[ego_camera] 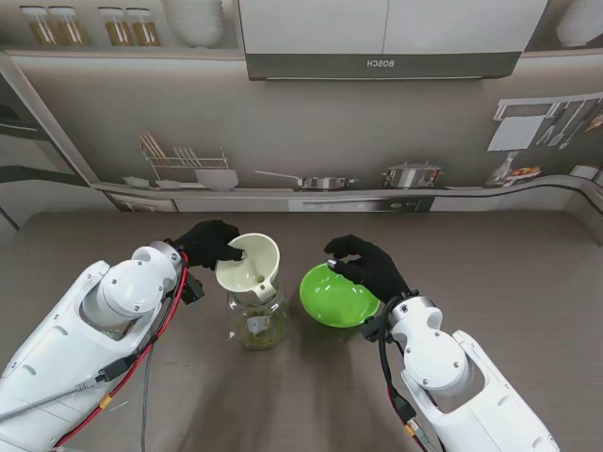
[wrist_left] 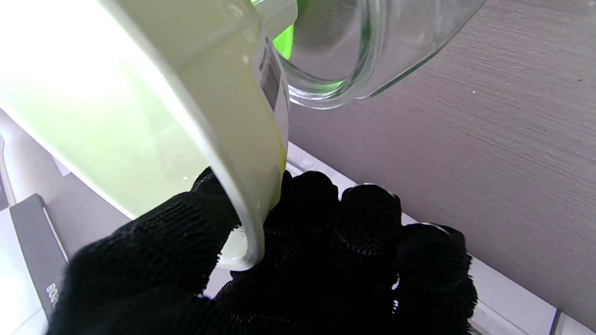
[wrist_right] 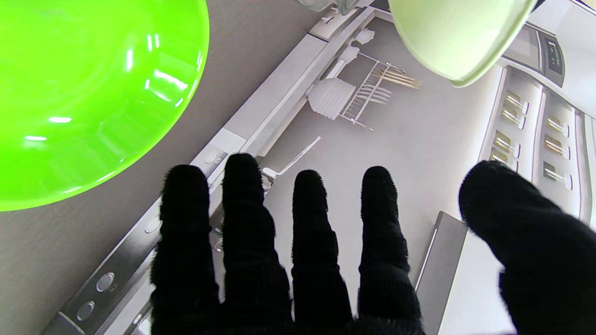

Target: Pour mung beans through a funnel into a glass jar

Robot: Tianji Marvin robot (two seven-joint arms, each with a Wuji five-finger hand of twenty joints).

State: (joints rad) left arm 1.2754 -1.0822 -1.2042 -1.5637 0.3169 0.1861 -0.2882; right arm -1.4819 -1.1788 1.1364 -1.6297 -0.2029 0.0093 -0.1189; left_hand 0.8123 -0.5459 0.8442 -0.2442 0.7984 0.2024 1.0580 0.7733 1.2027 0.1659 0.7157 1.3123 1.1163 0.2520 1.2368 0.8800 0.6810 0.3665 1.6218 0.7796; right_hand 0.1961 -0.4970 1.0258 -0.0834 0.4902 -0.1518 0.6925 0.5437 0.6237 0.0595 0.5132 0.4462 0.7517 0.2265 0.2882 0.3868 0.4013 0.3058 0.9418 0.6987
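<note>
A cream funnel (ego_camera: 250, 264) is held just above the mouth of a glass jar (ego_camera: 256, 318) near the table's middle, leaning a little. A thin layer of mung beans lies at the jar's bottom. My left hand (ego_camera: 209, 243) is shut on the funnel's left rim, with the thumb inside the funnel (wrist_left: 186, 93) and the fingers (wrist_left: 368, 218) outside. The jar (wrist_left: 372, 56) shows behind it. Just right of the jar stands a bright green bowl (ego_camera: 337, 297), which looks empty. My right hand (ego_camera: 369, 266) hovers over its far rim. Its fingers (wrist_right: 307, 223) are spread and hold nothing beside the bowl (wrist_right: 84, 93).
A printed kitchen backdrop (ego_camera: 311, 113) stands along the table's far edge. Bare brown table top (ego_camera: 490, 273) stretches to the right of the bowl and on the near side of the jar. Red and black cables (ego_camera: 155, 325) hang along my left forearm.
</note>
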